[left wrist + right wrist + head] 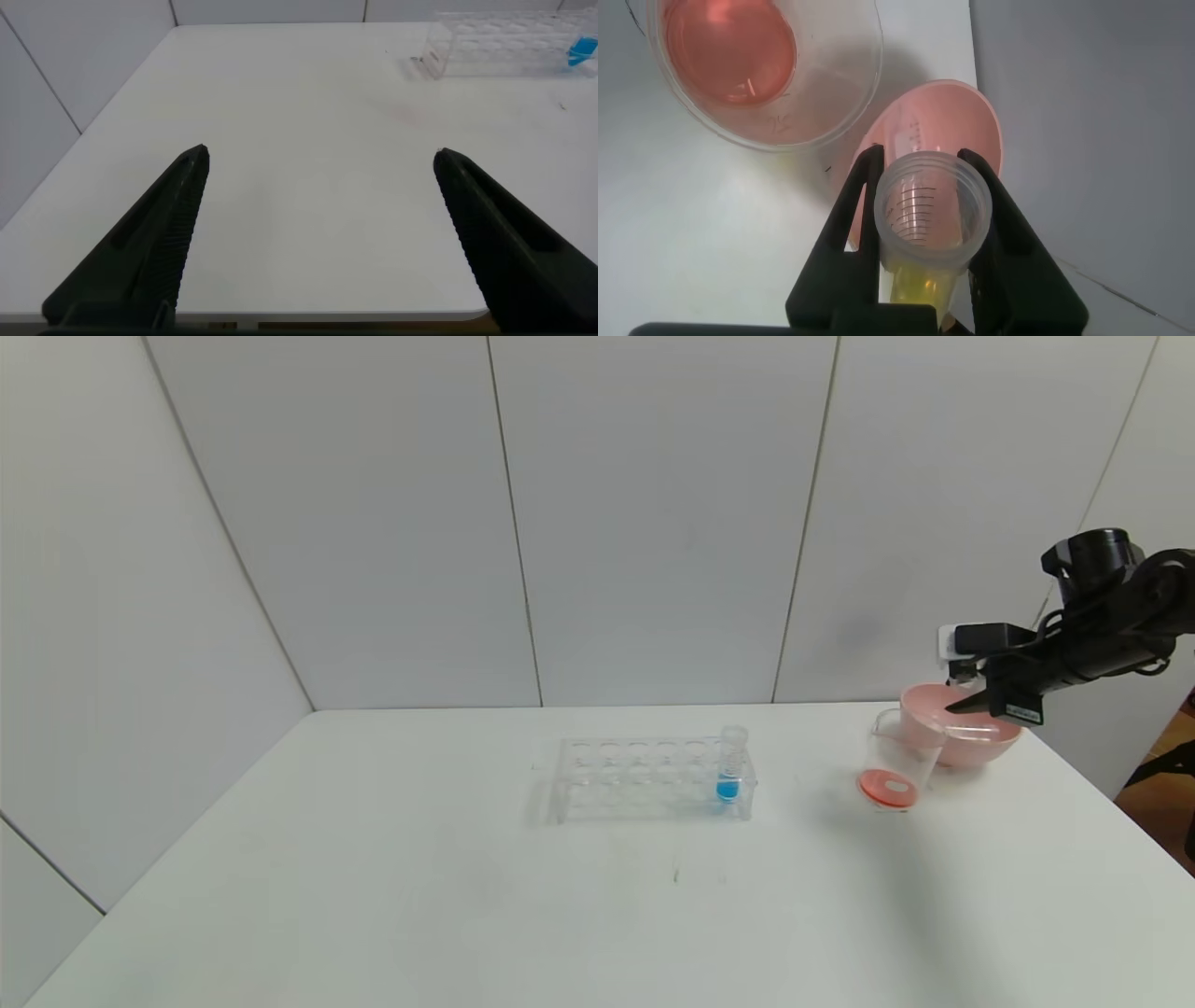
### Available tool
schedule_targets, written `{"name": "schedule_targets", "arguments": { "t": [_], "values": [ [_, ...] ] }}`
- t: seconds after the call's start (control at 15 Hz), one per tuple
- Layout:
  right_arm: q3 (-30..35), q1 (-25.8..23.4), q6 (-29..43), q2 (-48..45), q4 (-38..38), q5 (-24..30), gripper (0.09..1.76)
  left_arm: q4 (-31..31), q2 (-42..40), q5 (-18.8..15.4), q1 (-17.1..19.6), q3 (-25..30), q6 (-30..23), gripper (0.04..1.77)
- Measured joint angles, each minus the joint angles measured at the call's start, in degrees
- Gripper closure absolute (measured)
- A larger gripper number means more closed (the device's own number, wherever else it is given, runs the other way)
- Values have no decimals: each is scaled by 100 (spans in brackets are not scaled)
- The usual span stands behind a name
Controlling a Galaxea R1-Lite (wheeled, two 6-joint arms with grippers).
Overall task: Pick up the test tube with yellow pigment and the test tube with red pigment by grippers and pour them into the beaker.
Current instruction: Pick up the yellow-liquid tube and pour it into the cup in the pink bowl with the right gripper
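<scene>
At the right side of the frame, the right pincer [971, 702] hangs above the pink bowl [971, 747], just beside the beaker [898, 767]. Its two black fingers [854, 219] are narrow and hold the test tube with yellow pigment [932, 217] by its sides; in the right wrist view the rimmed mouth of this tube faces the camera and a little yellow liquid shows at its far end. The beaker stands on the white tabletop [467, 896], touching or almost touching the bowl, and it has red-orange liquid at the bottom. In the middle of the frame a clear rack [644, 779] stands on the tabletop, well apart from the beaker, with one tube of blue liquid [731, 767] upright in its right end. I cannot find the test tube with red pigment in any view. The left pincer [320, 163] shows only in the left wrist view, well above the tabletop edge, far from the rack, with its fingers wide and nothing between them.
</scene>
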Motion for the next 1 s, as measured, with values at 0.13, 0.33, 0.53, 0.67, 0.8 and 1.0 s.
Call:
{"name": "schedule_targets", "arguments": {
  "t": [0.13,0.33,0.53,0.67,0.8,1.0],
  "values": [
    [0,62,2,-1,5,-149,126,0,0,0,0,0,0,9],
    [0,145,9,10,-20,-384,126,0,0,0,0,0,-2,9],
    [0,211,9,13,-24,-525,126,0,0,0,0,0,-2,9],
    [0,241,11,13,-20,-650,126,0,0,-2,0,0,-2,9],
    [0,274,6,7,-20,-767,126,0,0,0,0,0,-2,9],
    [0,302,-68,-9,-9,-948,126,0,0,0,0,0,-2,9]
  ]
}}
